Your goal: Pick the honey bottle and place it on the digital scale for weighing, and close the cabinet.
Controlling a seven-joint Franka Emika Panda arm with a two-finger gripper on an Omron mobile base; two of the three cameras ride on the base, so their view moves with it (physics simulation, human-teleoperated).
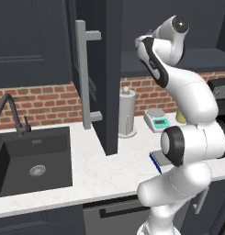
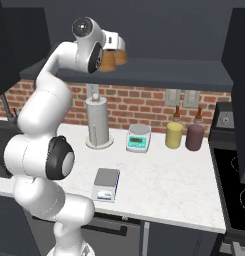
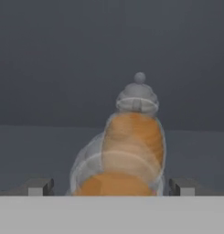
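Gripper (image 3: 111, 187) inside the cabinet (image 1: 104, 69), fingers (image 3: 40, 186) either side of honey bottle (image 3: 131, 141). Grasp undeterminable. Digital scale (image 2: 106, 183) on counter below.

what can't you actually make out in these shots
1. Honey bottle: in the hand view its lower body is cut off by the bottom edge, and its outline blurs into the ribbed bottle behind it.
2. Gripper: the fingers barely rise into the hand view, so how far they reach along the bottle cannot be told.
3. Digital scale: in the left base view the arm hides most of it.
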